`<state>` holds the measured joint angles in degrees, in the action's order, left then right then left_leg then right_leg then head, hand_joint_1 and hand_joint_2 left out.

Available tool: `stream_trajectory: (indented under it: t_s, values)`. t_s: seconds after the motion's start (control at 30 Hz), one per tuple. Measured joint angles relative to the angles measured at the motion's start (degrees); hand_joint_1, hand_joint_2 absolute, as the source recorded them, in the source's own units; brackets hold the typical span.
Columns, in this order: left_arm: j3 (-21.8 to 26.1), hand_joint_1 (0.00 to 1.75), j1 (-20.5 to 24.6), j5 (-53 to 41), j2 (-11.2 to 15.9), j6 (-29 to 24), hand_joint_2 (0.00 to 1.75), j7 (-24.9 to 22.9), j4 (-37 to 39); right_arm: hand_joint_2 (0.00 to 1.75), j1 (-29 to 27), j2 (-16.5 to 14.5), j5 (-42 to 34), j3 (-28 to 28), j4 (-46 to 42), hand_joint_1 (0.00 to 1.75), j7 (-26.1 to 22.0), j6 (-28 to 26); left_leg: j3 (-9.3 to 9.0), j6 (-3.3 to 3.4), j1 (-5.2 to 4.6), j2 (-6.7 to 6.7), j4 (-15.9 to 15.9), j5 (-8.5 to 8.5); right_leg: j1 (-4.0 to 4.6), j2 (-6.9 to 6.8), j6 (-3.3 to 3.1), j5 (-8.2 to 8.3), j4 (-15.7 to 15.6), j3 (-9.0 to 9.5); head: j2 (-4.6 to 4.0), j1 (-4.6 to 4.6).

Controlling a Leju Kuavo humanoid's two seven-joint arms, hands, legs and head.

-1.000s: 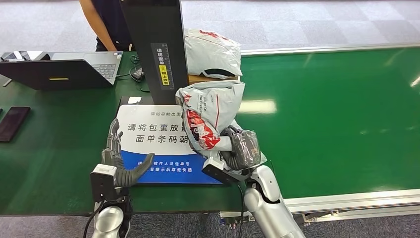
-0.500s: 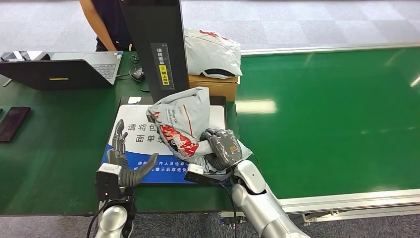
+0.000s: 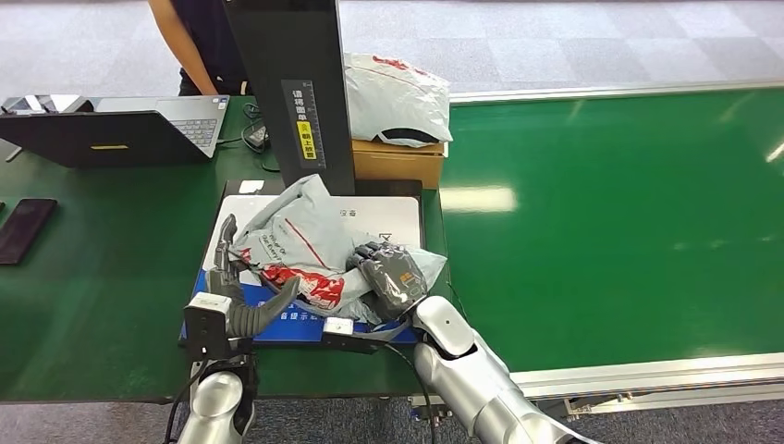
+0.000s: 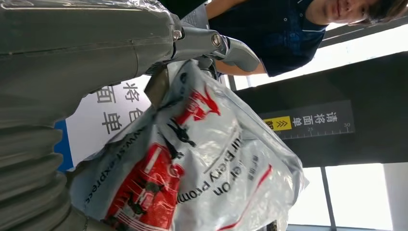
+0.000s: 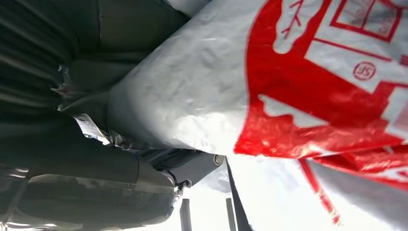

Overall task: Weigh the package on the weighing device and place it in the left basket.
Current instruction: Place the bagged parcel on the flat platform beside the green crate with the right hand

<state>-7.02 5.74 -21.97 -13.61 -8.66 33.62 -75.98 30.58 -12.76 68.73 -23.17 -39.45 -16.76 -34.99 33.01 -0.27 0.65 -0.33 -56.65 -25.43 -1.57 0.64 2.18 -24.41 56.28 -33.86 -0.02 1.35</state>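
Observation:
The package [image 3: 298, 248], a grey plastic mailer with red print, lies tilted on the weighing device's white and blue platform [image 3: 379, 209]. My right hand [image 3: 392, 276] grips the package's right end, fingers wrapped over the crumpled plastic. My left hand [image 3: 231, 289] stands open at the platform's left front, fingers upright and thumb stretched out, with the package's left end resting against it. In the left wrist view the package [image 4: 202, 163] lies close against the left hand [image 4: 72, 62]. The right wrist view has the package [image 5: 288, 86] pressed against the right hand [image 5: 120, 168].
The scale's black column [image 3: 296, 83] rises behind the platform. A second grey package [image 3: 396, 92] sits on a cardboard box [image 3: 398, 163] behind. A laptop [image 3: 120, 129] and a phone [image 3: 23, 229] lie at the left. A person [image 3: 199, 46] stands at the back. The green belt [image 3: 610, 213] stretches right.
My right hand has carried the package left and down, from above the platform's right side onto the platform and against the left hand. The left hand has stayed nearly still.

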Motion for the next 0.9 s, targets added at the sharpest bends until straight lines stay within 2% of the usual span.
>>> stream_trajectory:
  t_s: [0.07, 0.1, 0.13, 0.2, 0.33, 0.53, 0.9]
  values:
    - [0.0, 0.00, 0.0, 0.0, 0.0, 0.0, 1.75, 0.0, 0.1, 1.75, 0.5, -0.2, 0.1, -0.3, 0.7, 0.91, 0.7, -0.2, 0.00, 0.00, 0.00, 0.00, 0.0, 0.00, 0.00, 0.00, 0.00, 0.00, 0.0, 0.00, 0.00, 0.00]
    - [0.0, 0.00, 0.0, 0.0, 0.0, 0.0, 1.75, 0.0, 0.1, 1.75, 0.8, -0.3, 0.4, -0.4, 1.1, 0.59, 1.3, -0.4, 0.00, 0.00, 0.00, 0.00, 0.0, 0.00, 0.00, 0.00, 0.00, 0.00, 0.0, 0.00, 0.00, 0.00]
    - [0.0, 0.00, 0.0, 0.0, 0.0, 0.0, 1.75, 0.0, 0.1, 1.75, 1.2, -0.4, 0.7, -0.5, 1.5, 0.35, 2.1, -0.7, 0.00, 0.00, 0.00, 0.00, 0.0, 0.00, 0.00, 0.00, 0.00, 0.00, 0.0, 0.00, 0.00, 0.00]
    - [0.0, 0.00, 0.0, 0.0, 0.0, -0.1, 1.75, -0.1, 0.1, 1.75, 1.8, -0.6, 1.5, -0.6, 2.3, 0.00, 4.2, -1.3, 0.00, 0.00, 0.00, 0.00, 0.0, 0.00, 0.00, 0.00, 0.00, 0.00, 0.0, 0.00, 0.00, -0.01]
    - [0.0, 0.00, 0.0, -0.5, -0.1, -0.1, 1.75, -0.4, 0.1, 1.75, 3.2, -1.0, 1.7, -0.7, 3.9, 0.00, 6.5, -2.1, -0.01, 0.00, 0.00, 0.00, 0.0, 0.00, 0.00, 0.00, 0.00, 0.00, 0.0, 0.00, 0.00, 0.00]
    - [-0.6, 0.00, 0.1, -1.9, -0.1, -0.2, 1.75, -0.9, 0.1, 1.75, 4.0, -1.3, -0.1, -0.6, 5.1, 0.00, 4.9, -3.7, -0.01, 0.00, 0.00, 0.00, 0.0, 0.00, 0.00, 0.00, 0.00, 0.00, 0.0, 0.00, 0.00, 0.00]
    - [-1.0, 0.00, 0.3, -2.1, -0.1, 0.1, 1.75, -1.0, 0.4, 1.75, 1.7, -1.5, -7.7, 0.3, 2.4, 0.00, -8.7, -4.8, -0.01, 0.00, 0.00, 0.00, 0.0, 0.00, 0.00, 0.00, 0.00, 0.00, 0.0, -0.01, 0.00, -0.01]
